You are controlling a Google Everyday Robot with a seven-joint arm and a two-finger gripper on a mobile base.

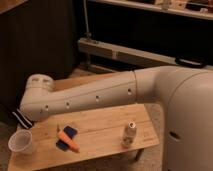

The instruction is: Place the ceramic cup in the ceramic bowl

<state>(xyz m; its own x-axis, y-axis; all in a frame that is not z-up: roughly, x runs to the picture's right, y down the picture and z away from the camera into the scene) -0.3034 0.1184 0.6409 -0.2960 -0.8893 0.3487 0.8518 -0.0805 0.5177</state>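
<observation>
Frankly, I am judging the task as barely begun. The ceramic cup is standing upright and by itself at the front left corner of the surface, mouth up, with nothing gripping it. I am not finding the ceramic bowl anywhere in my view. The robot's arm is stretching across the back of the surface from the right edge to the left, and it is covering most of the back left corner, so the bowl may be lying behind it, though I cannot tell.

I am seeing only part of the claw. The arm's rounded end joint is hanging over the left edge, above and behind the cup, and the claw is sitting beyond it, mostly out of my sight. It is wide open, but whether it is touching anything, I cannot tell. Only the claw's striped part is peeking out under that joint, just behind the cup.

What I am reckoning is left: taking hold of the cup, lifting it, carrying it to the bowl and letting go. An orange piece on a blue piece is lying near the cup, and a small white bottle is standing towards the front right corner.
</observation>
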